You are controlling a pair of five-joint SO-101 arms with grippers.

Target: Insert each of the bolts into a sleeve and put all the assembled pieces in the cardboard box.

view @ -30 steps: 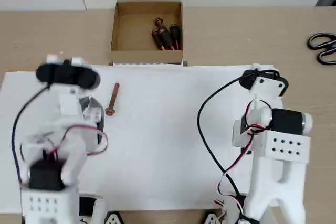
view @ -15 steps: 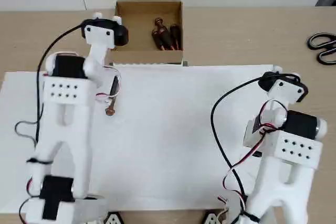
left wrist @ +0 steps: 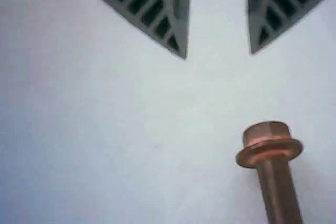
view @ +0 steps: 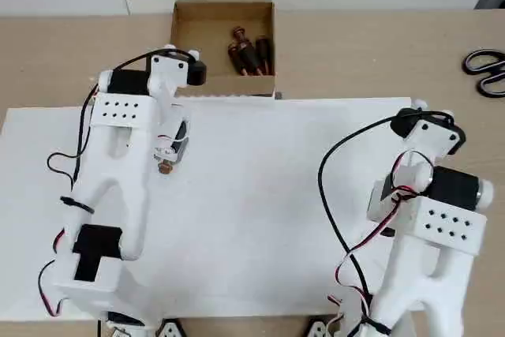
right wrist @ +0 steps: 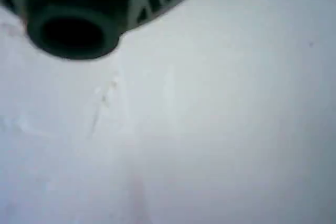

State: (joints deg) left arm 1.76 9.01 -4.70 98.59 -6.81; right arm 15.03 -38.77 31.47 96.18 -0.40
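Left tool (left wrist: 217, 52) by bolt (left wrist: 270, 150), pieces (view: 249, 53) in box (view: 201, 41)

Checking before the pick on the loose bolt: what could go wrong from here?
The left gripper is open, but the bolt lies outside the gap between its fingers, so closing may miss it or roll it away. The arm also stands close to the cardboard box and might nudge it.

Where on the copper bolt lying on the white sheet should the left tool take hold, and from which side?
Probably mid-shank, behind the flanged head of the bolt, coming straight down with the open left tool across the shank. It lies flat on the sheet, so the shank's two sides are free.
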